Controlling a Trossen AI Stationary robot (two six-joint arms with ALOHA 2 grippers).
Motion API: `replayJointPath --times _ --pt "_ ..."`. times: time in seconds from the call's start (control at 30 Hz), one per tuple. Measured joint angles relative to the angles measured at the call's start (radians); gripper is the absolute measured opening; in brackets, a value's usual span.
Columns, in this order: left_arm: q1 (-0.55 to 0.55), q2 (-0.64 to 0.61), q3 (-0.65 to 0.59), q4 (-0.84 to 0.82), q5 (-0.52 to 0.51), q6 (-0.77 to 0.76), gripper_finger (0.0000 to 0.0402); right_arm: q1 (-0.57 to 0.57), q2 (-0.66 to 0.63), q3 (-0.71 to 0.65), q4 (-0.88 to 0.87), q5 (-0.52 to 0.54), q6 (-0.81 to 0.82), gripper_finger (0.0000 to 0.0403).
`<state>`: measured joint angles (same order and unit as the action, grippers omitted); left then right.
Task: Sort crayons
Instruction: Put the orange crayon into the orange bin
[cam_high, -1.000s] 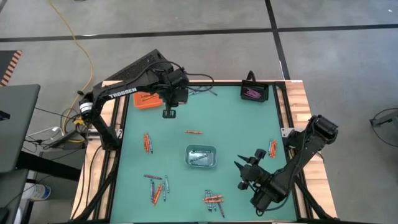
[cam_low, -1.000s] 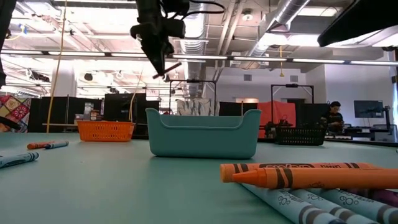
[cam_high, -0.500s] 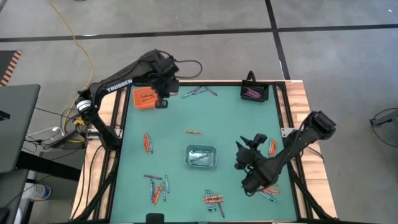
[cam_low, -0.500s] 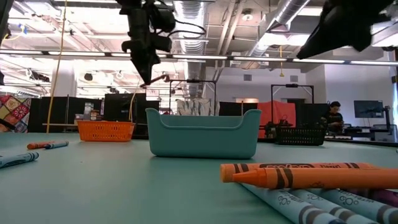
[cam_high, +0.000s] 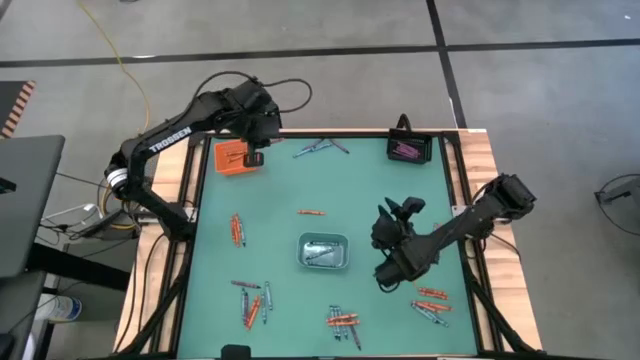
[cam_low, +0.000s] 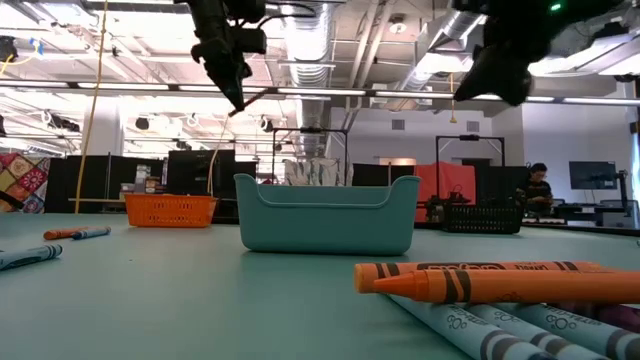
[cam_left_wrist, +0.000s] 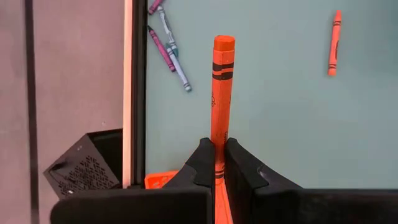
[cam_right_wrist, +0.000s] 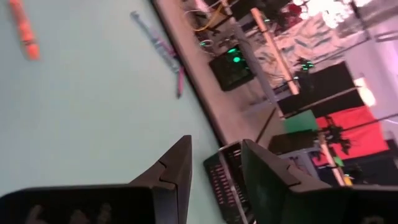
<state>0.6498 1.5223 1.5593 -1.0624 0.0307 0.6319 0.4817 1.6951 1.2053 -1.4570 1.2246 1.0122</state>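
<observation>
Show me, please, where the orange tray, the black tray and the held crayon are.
orange tray (cam_high: 232, 158), high view, its bare floor.
black tray (cam_high: 408, 150), high view, its inside with purple crayons.
held crayon (cam_left_wrist: 222, 81), left wrist view, its shaft above the left gripper's fingers.

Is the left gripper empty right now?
No. In the left wrist view the left gripper is shut on an orange crayon that sticks out past its fingers.

1. We see the orange crayon (cam_left_wrist: 219, 106) above the left gripper (cam_left_wrist: 217, 163) and also between the fingers, down to the bottom edge of the left wrist view.
2. At three o'clock in the low view, the near crayons (cam_low: 500, 285) are cut off.
3. The clear tray's (cam_high: 323, 252) contents are too small to tell.
</observation>
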Motion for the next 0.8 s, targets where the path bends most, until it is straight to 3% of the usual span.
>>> replayJointPath --times 0.17,0.33,0.57,0.8 --pt "0.003 -0.026 0.000 -0.035 0.003 0.001 0.0000 -0.090 0.000 0.000 0.075 0.055 -0.040 0.0140" --pt "0.047 -0.004 -0.025 -0.120 -0.066 0.011 0.0000 -0.151 0.000 0.000 0.263 0.003 -0.211 0.0140" --pt "0.196 -0.003 -0.236 0.031 -0.102 0.021 0.0000 -0.170 0.000 0.000 0.473 -0.107 -0.443 0.0140" --pt "0.354 -0.002 -0.401 0.164 -0.102 0.023 0.0000 -0.161 0.000 0.000 0.509 -0.128 -0.490 0.0140"
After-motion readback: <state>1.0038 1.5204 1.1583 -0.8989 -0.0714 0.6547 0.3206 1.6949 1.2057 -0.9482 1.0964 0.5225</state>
